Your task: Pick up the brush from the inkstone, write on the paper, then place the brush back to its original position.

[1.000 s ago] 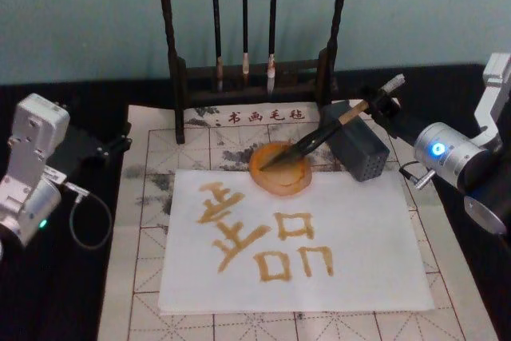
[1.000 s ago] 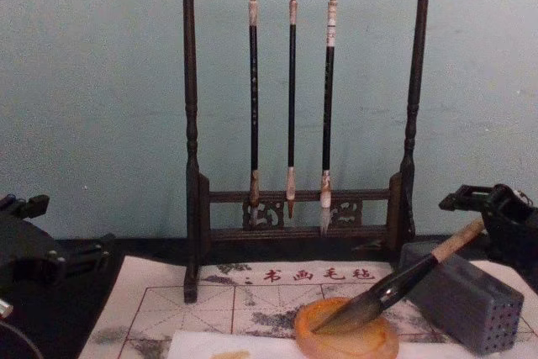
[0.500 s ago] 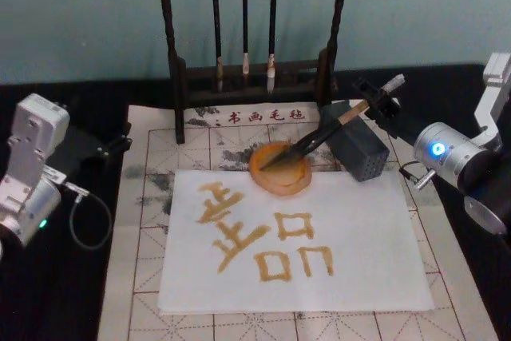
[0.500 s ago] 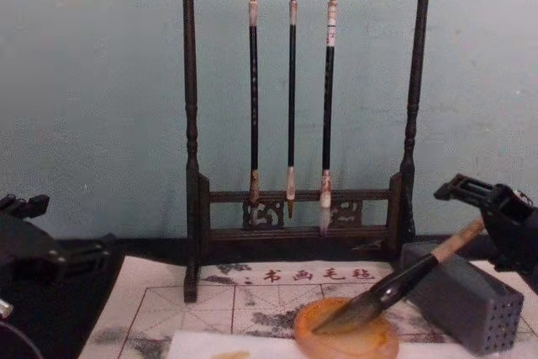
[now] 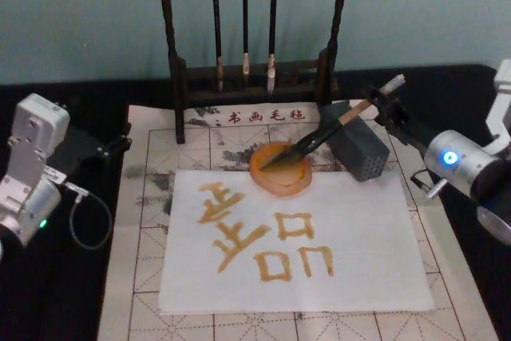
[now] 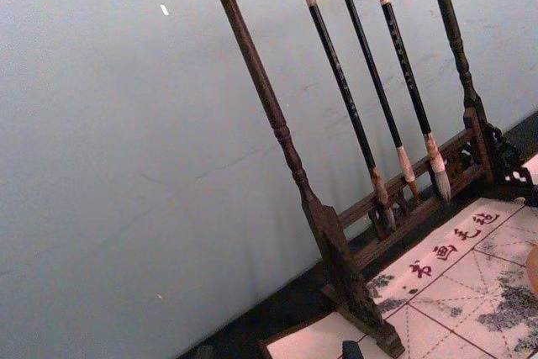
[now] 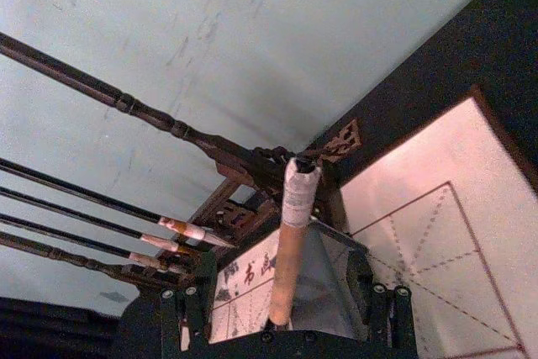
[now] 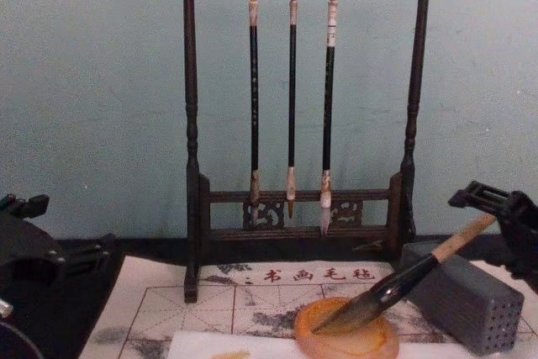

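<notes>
Your right gripper (image 5: 385, 105) has drawn back a little toward the robot's right over the last second, and in the right wrist view its fingers (image 7: 382, 302) stand apart on either side of the tan handle with a gap on each side, gripping nothing; the grey block (image 5: 361, 153) beside it has not shifted; the inkstone (image 5: 279, 183) sits where it did, at the far edge of the paper; the brush (image 5: 319, 135) has stayed put as the gripper withdrew, bristles down in the inkstone, handle leaning up over the grey block, white cap pointing at the gripper. You can take that, as a judgement, to mean the brush is released in its resting place and the task is all but finished; only the retreat of the arm remains.

Behind everything is a plain pale blue-green wall (image 5: 80, 13); the table (image 5: 72, 293) is dark; a gridded felt mat (image 5: 144, 221) covers its middle; a dark wooden stand (image 5: 172, 45) rises at the mat's far edge; the white paper (image 5: 359, 253) lies on the mat nearer you, bearing amber characters (image 5: 263, 241); three thin brushes (image 5: 244, 13) hang from the stand; your left gripper (image 5: 112, 148) is parked at the mat's left edge.
</notes>
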Controlling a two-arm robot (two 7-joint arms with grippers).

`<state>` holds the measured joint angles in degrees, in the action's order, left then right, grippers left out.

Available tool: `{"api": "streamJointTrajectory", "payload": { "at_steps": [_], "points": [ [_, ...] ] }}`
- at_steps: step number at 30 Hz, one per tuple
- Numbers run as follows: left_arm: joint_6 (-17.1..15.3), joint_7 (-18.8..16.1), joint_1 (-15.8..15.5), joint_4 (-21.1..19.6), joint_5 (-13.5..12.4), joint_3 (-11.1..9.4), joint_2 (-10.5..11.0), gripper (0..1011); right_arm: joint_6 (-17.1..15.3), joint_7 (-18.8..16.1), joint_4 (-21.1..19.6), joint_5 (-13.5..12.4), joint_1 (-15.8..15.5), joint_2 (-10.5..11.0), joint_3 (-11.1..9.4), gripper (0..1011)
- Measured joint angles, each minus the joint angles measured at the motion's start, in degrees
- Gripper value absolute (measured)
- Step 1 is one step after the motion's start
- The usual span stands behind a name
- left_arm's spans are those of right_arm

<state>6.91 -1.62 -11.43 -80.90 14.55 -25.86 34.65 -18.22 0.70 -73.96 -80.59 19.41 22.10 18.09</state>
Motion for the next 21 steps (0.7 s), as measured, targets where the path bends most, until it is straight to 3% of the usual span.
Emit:
{"api": "streamJointTrajectory", "payload": {
  "at_steps": [7,12,15,18,20,21],
  "points": [
    [0.00,0.00,0.00,0.00,0.00,0.00,0.00,1001,3.08,-1.11,-6.24,-0.18,-5.37,3.74,-0.49,1000],
    [0.00,0.00,0.00,0.00,0.00,0.00,0.00,1001,7.10,-4.18,-11.53,2.59,-10.12,7.01,-0.15,1000],
    [0.00,0.00,0.00,0.00,0.00,0.00,0.00,1001,10.61,-7.41,-14.52,6.00,-13.02,9.41,0.81,1000],
    [0.00,0.00,0.00,0.00,0.00,0.00,0.00,1001,14.64,-10.88,-16.32,11.43,-15.07,11.40,2.16,1000],
    [0.00,0.00,0.00,0.00,0.00,0.00,0.00,1001,18.33,-13.65,-17.11,17.34,-16.27,12.79,3.47,1000],
    [0.00,0.00,0.00,0.00,0.00,0.00,0.00,1001,19.29,-14.30,-17.29,18.97,-16.56,13.19,3.89,1000]
  ]
}}
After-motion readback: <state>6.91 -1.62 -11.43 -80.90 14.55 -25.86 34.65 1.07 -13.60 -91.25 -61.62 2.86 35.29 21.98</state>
